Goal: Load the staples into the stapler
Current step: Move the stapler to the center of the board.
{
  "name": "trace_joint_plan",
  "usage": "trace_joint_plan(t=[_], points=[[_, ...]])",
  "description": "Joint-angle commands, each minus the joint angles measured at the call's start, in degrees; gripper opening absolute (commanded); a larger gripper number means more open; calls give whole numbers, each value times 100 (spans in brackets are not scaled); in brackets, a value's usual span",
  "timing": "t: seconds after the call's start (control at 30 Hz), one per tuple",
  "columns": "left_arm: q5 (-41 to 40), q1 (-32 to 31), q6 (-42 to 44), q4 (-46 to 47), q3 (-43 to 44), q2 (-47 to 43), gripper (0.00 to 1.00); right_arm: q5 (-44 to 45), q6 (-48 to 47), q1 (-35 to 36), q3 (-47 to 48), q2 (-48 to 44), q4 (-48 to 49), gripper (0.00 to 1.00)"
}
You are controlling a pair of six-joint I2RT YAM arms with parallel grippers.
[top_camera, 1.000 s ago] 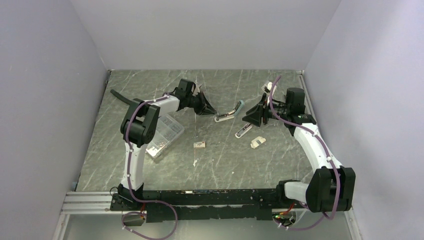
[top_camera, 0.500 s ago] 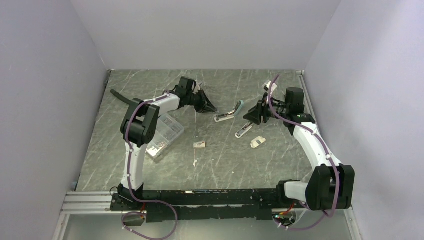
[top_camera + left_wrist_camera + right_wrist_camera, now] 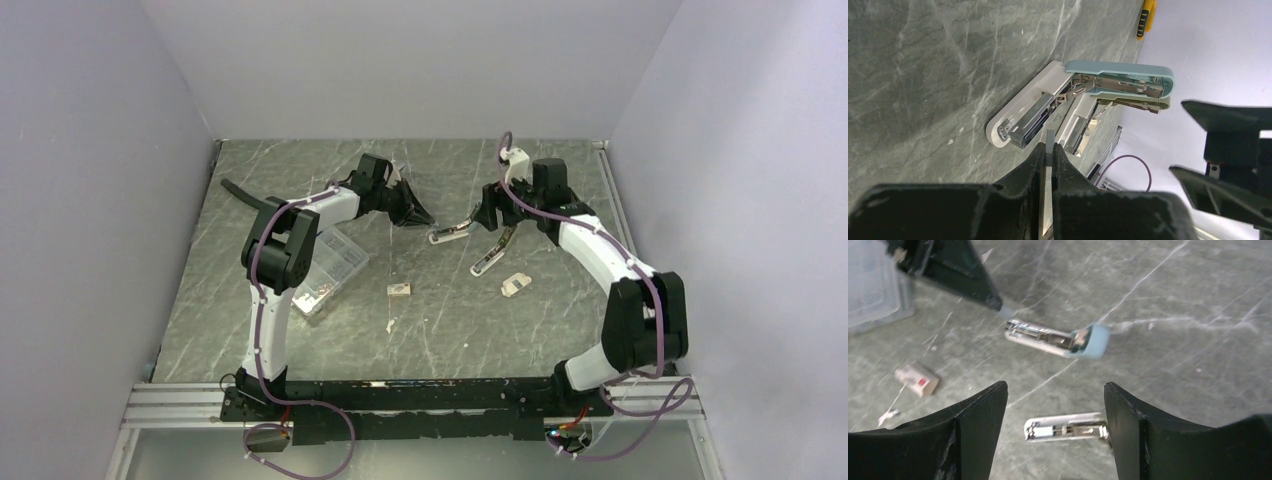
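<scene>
An open stapler with a teal top (image 3: 468, 222) (image 3: 1118, 82) (image 3: 1058, 337) lies mid-table, its metal channel exposed. My left gripper (image 3: 428, 219) (image 3: 1049, 150) is shut on a thin grey strip (image 3: 1049, 140), whose tip sits just short of the stapler's front end. My right gripper (image 3: 490, 222) (image 3: 1055, 390) hovers open by the teal top, and a second, silver stapler (image 3: 489, 262) (image 3: 1065, 430) shows between its fingers. The staples, a small white box with a red mark (image 3: 400, 289) (image 3: 918, 379), lie on the table nearer the arms' bases.
A clear plastic compartment case (image 3: 330, 265) (image 3: 873, 290) sits by the left arm. A small white piece (image 3: 515, 285) lies right of the silver stapler. A yellow and black tool (image 3: 1146, 17) lies near the far wall. White scraps (image 3: 390, 325) dot the table.
My right arm has swung left toward the teal stapler, and its jaws have spread wider. The left gripper has stayed put, still shut on the strip.
</scene>
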Motion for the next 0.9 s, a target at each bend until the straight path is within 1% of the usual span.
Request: trace_joint_plan(t=[0.0, 0.1, 0.3, 0.47, 0.6, 0.67, 0.8, 0.87], points=[[88, 3, 118, -5, 78, -258, 3, 883, 147, 87, 689, 479, 224, 75], [104, 16, 120, 8, 51, -293, 3, 1052, 173, 117, 1012, 837, 114, 75], [151, 48, 118, 52, -32, -381, 3, 897, 360, 174, 1351, 1429, -9, 75], [167, 93, 137, 75, -102, -465, 3, 767, 510, 230, 1406, 1700, -13, 69], [165, 128, 175, 73, -209, -537, 3, 669, 818, 240, 1434, 1828, -49, 60], [164, 131, 224, 69, -254, -579, 3, 563, 918, 242, 1387, 1803, 27, 54], [273, 139, 233, 186, -457, -713, 3, 437, 1184, 261, 1194, 1619, 193, 35], [342, 135, 190, 323, -634, -816, 3, 418, 1392, 293, 1037, 1502, 256, 29]])
